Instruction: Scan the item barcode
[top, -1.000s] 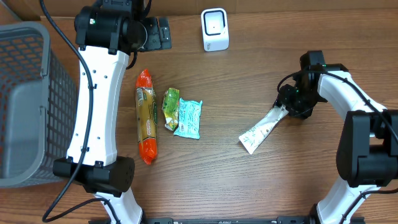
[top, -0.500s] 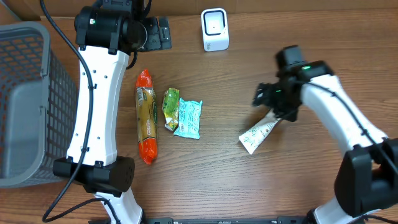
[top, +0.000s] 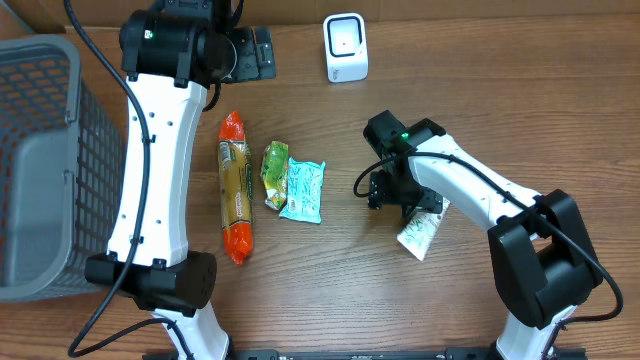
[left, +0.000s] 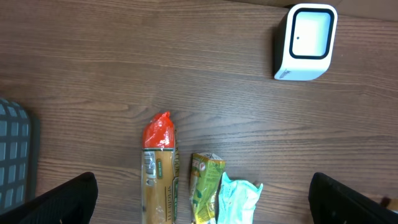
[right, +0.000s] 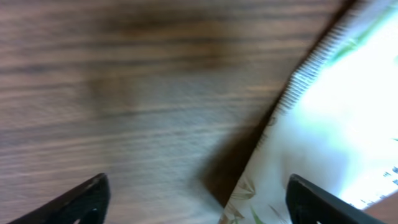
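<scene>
I am holding my right tool (top: 383, 188) low over the table (top: 500, 90) with its fingers spread wide and pinching nothing; in my right wrist view both fingers are standing far apart at the bottom corners, with bare wood between them and a corner of the sachet (top: 420, 235) showing at the right. The sachet is lying flat on the table just beside this tool, partly under my right arm, and well apart from the scanner (top: 346, 47), which is standing at the far edge of the table. My left tool (top: 250, 55) is hanging near that far edge, also spread wide and carrying nothing, looking down on the orange packet (top: 235, 190), the green packet (top: 274, 172) and the teal packet (top: 304, 192), which are lying side by side between my arms. The basket (top: 50, 120) is sitting at my far left. As I am judging it, the scan is not done: no item is being held or facing the scanner. I am expecting to have to grip the sachet, lift it, carry it to the scanner and turn its barcode toward the window; I cannot tell which face is carrying the barcode.
</scene>
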